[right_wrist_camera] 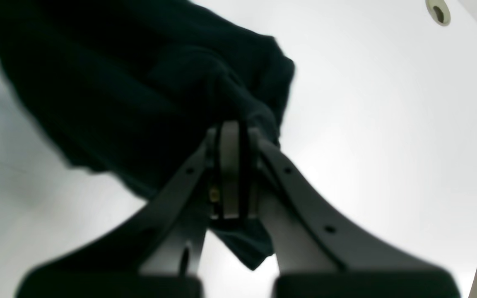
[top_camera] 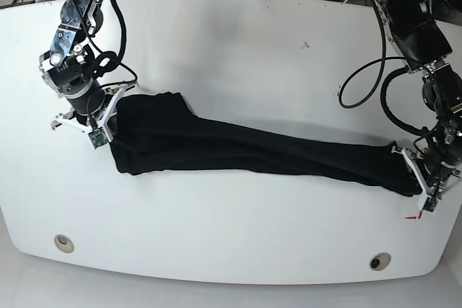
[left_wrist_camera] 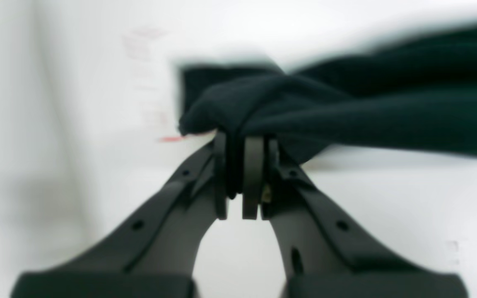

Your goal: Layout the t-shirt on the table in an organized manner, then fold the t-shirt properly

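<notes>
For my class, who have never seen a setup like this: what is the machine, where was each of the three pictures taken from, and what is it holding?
It is a robot with two arms over a white table. One picture looks down from above; the other two come from cameras on each wrist, looking along the grippers. A black t-shirt lies stretched in a long band across the table. The left gripper is shut on one end of it, near a red mark; the right gripper is shut on the other end. Two round grommet holes sit near the table's front edge.

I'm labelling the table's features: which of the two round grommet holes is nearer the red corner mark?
The grommet hole nearest the left gripper: the red mark lies close by it, while the other hole sits at the far end.
</notes>
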### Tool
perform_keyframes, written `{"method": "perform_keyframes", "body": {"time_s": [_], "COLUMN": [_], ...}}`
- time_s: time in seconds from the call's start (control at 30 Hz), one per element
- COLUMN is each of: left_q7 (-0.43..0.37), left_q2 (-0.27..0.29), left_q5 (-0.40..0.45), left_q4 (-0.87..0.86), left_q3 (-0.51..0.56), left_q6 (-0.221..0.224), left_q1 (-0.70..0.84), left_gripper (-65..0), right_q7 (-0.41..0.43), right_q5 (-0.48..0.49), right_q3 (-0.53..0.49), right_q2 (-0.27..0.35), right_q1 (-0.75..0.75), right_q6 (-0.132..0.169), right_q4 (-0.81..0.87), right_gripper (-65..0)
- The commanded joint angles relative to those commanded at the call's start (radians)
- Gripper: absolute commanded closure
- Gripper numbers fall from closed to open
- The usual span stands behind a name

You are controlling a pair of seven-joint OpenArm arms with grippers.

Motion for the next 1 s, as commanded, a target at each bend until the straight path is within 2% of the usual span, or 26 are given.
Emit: {"method": "perform_keyframes", "body": {"time_s": [0.07, 0.17, 0.3, 0.4, 0.53, 0.67, 0.77, 0.83, 1.0], "left_q7": [0.014, -0.009, -0.044, -0.11, -0.201, -0.278, -0.307, -0.305, -0.281], "left_q2": [-0.02, -0.026, -0.028, -0.025, -0.023, -0.023, -0.023, -0.023, -0.023], "left_q5": [0.0, 0.002, 0.002, 0.005, 0.006, 0.005, 0.005, 0.0, -0.002], "left_q4": [0.003, -0.035, -0.173, -0.287, -0.417, -0.554, -0.592, -0.594, -0.594], "left_q3": [0.002, 0.006, 0.04, 0.044, 0.046, 0.066, 0.071, 0.071, 0.071], "left_q6": [0.0, 0.0, 0.0, 0.0, 0.0, 0.0, 0.0, 0.0, 0.0], "left_q1": [-0.002, -0.029, -0.072, -0.101, -0.135, -0.18, -0.19, -0.19, -0.189], "left_gripper": [-0.4, -0.4, -0.4, -1.5, -11.5, -26.4, -34.0, -37.1, -37.6], "right_q7": [0.0, 0.0, 0.0, 0.0, 0.0, 0.0, 0.0, 0.0, 0.0], "right_q5": [0.0, -0.002, -0.008, -0.008, -0.008, -0.008, -0.008, -0.008, -0.008], "right_q3": [-0.002, -0.005, -0.009, -0.011, -0.011, -0.011, -0.011, -0.011, -0.011], "right_q2": [0.0, 0.0, -0.002, -0.003, -0.003, -0.002, -0.002, -0.002, -0.003], "right_q1": [0.005, 0.028, 0.049, 0.074, 0.078, 0.078, 0.074, 0.072, 0.071], "right_q6": [0.0, 0.0, 0.0, 0.0, 0.0, 0.0, 0.0, 0.0, 0.0], "right_q4": [-0.002, -0.005, -0.011, -0.029, -0.049, -0.052, -0.052, -0.052, -0.052], "right_gripper": [-0.2, -0.2, -0.3, -0.3, -0.3, -0.3, -0.3, -0.3, -0.3]}}
